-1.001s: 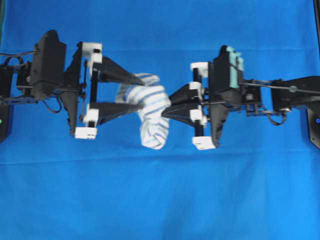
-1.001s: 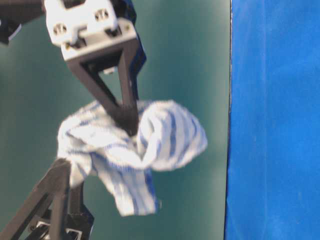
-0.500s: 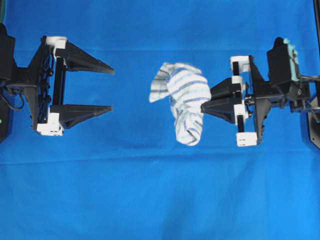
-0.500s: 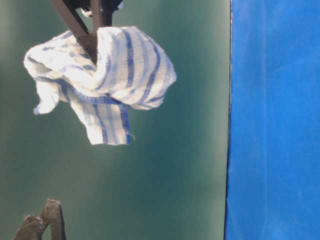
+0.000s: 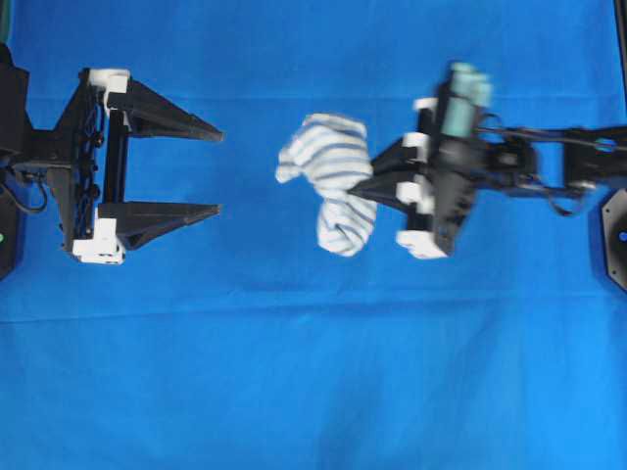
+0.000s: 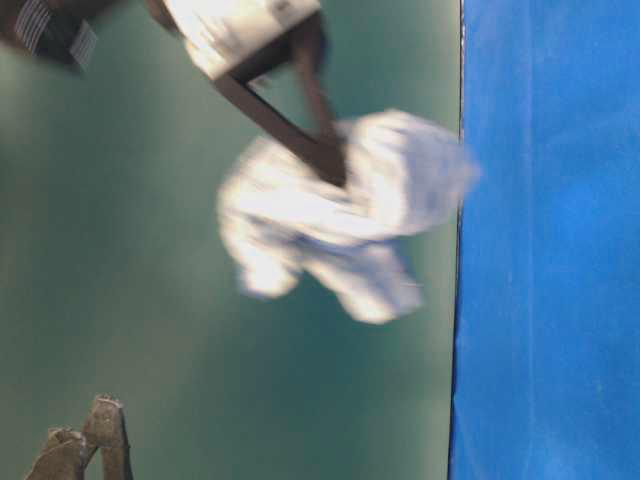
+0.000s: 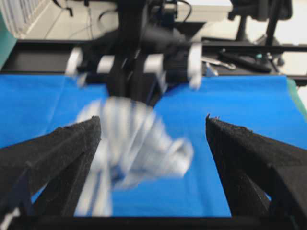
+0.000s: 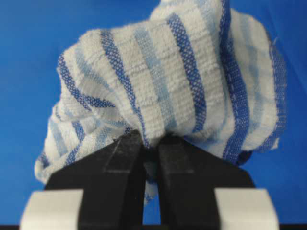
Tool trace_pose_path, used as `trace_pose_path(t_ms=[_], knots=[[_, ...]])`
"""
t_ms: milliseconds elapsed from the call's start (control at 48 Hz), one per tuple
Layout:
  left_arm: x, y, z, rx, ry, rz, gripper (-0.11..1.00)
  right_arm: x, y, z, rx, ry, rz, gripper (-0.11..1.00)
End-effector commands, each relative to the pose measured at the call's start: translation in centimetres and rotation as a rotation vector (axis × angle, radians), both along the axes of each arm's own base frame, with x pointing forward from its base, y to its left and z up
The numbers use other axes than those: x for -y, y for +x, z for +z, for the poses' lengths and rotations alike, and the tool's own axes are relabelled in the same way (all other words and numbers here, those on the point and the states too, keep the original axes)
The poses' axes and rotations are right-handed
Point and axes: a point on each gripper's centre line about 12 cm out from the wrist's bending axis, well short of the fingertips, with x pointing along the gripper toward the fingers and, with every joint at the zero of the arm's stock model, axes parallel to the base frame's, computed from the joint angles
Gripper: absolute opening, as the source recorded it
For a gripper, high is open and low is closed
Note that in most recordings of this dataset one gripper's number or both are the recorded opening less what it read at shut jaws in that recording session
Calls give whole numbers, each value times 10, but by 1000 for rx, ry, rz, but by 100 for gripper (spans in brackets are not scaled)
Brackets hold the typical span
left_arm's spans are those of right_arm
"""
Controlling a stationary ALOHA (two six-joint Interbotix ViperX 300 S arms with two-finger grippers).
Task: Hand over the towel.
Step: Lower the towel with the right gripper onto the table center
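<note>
While the overhead view shows the towel [image 5: 328,191] bunched in the air over the middle of the blue tablecloth [image 5: 313,392], the right gripper [image 5: 364,186] pinches it on its right side, and the left gripper [image 5: 217,171] sits well apart toward the cloth's left edge, fingers spread wide and empty. From table level, the towel [image 6: 345,215] is blurred, hanging in loose folds below the closed black fingers [image 6: 325,160], clear of the surface. Through the left wrist camera, the towel [image 7: 136,143] droops between that gripper's two wide-set fingers [image 7: 57,153] but beyond their tips. Up close in the right wrist view, the striped weave [image 8: 177,81] puckers where the pads [image 8: 127,151] clamp a fold. It looks light, soft and floppy, so any bunched fold should serve as a hold. Open tablecloth lies all around, leaving ample room.
</note>
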Motion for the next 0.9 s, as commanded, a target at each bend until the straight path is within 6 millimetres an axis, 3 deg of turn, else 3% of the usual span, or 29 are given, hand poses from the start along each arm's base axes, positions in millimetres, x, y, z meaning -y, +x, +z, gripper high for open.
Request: trace_pose_path(t_ms=[0, 188, 334, 876], knots=[[-1, 1, 7, 21, -1, 3, 93, 9, 17, -10, -86, 2, -14, 6], [-1, 1, 6, 17, -2, 3, 93, 14, 39, -64, -268, -1, -8, 6], [-1, 1, 6, 17, 0, 3, 93, 15, 44, -85, -319, 2, -6, 6], [-1, 1, 5, 9, 1, 3, 93, 15, 42, -89, -357, 23, -20, 6]])
